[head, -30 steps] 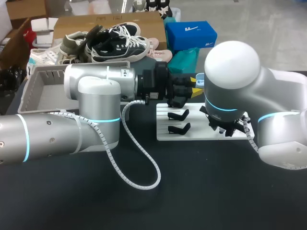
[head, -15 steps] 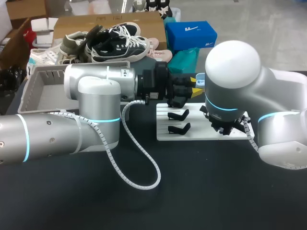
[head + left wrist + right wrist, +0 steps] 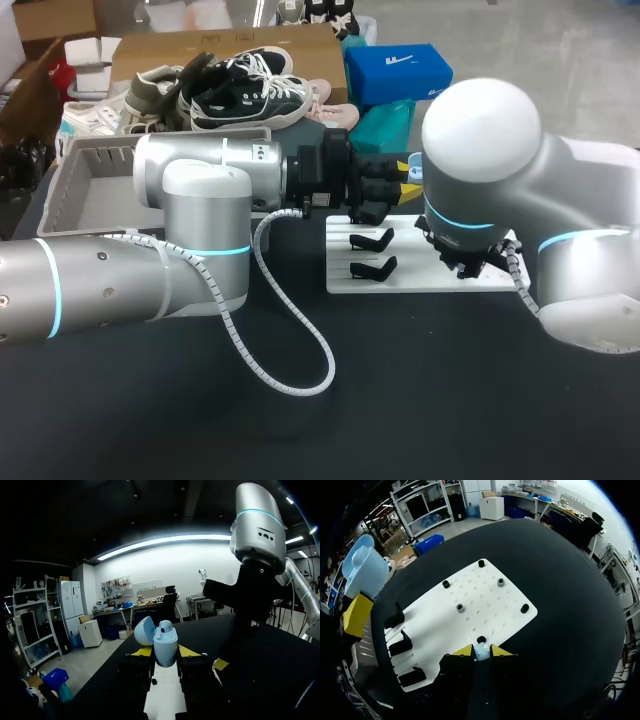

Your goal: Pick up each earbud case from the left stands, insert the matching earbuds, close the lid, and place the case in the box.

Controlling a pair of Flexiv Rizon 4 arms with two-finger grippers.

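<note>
— Where is the earbud case (image 3: 165,645)?

— Off the counter (image 3: 420,400), pinched from two sides by the left jaws, above the white board (image 3: 490,620). It is pale blue, with its lid (image 3: 144,630) swung open.

— Which way does it point?

— In the left wrist view its long axis runs on out from the yellow fingertips (image 3: 141,651), mouth away from them. The lid is tipped back to one side. Something rounded shows in the mouth; I cannot tell what.

— And the other jaws?

— The right jaws are narrow, closed on a small pale earbud (image 3: 480,654) at the board's edge, just beside a black peg (image 3: 481,640). Whether the earbud touches the board I cannot tell. Case and earbud are apart.

— How much room is there around them?

— Little on the far side. Both arms crowd over the board, and in the head view the big joint of the right arm (image 3: 480,150) is just beside the left fingertips. The board carries black stands (image 3: 372,240) at the end nearer the left arm (image 3: 150,290) and short pegs (image 3: 460,607) across the rest. On the near side of the board the dark counter lies open, save for the left arm's cable (image 3: 300,370), which loops down to it.

— The box?

— A grey box (image 3: 62,195) at the counter's far left corner, behind the left arm and well apart from the case.
</note>
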